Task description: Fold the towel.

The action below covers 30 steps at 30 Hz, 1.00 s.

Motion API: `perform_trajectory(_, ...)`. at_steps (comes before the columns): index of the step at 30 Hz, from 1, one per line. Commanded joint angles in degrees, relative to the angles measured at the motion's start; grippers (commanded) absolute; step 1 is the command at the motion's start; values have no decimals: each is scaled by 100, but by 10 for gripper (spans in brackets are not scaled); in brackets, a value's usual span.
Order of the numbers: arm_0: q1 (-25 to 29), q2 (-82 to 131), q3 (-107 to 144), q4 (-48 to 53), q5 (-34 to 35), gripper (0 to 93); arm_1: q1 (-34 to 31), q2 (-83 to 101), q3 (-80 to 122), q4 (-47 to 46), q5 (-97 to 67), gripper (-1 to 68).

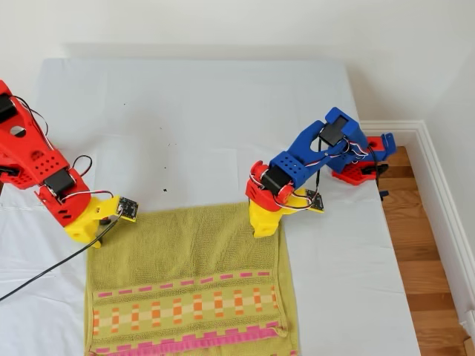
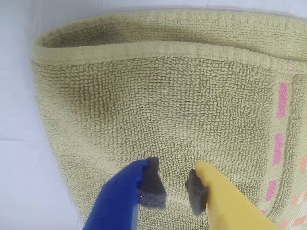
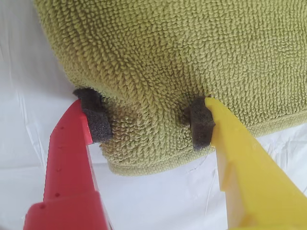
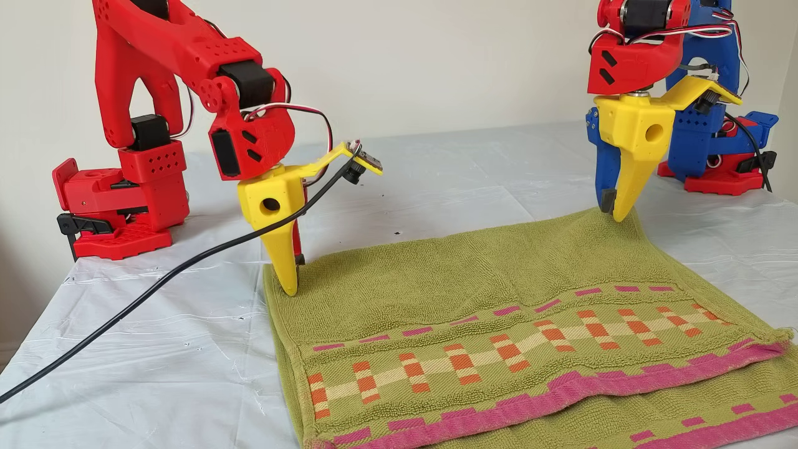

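Your towel lies folded over on the white sheet, its fold line at the far side in the exterior view and the pink border with the orange-and-pink band running toward that view's bottom edge. My first gripper, the blue-and-yellow one, hangs over the fold corner at the exterior view's right; look down its wrist camera and you have the two foam pads parted with a small gap, poised just over the terry, nothing caught between them. In the other view its tips meet the towel's raised corner. Over at the exterior view's left, my second gripper, red and yellow, has its jaws spread wide with the corner's terry bunched between the pads, which press into the cloth on both sides, so it straddles that corner without closing on it. In the other view its tip stands right at the towel's edge, a black cable trailing across the sheet.
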Motion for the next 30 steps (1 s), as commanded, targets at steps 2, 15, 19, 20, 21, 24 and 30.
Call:
perform_trajectory(2,88,79,229,-457,-237,290,-70,229,-404,53,35,140)
perform_trajectory(15,-88,-369,325,-176,563,47,-9,264,-369,53,-62,171)
perform_trajectory(19,-141,-387,378,-123,800,14,18,176,-492,53,-114,171)
perform_trajectory(20,-149,-378,387,-123,800,14,35,167,-492,53,-132,171)
perform_trajectory(21,-158,-360,387,-53,809,14,53,176,-492,53,-141,171)
perform_trajectory(24,-123,-105,483,325,598,14,132,202,-448,53,-272,171)
perform_trajectory(30,-211,940,1204,896,703,14,343,545,229,53,-360,185)
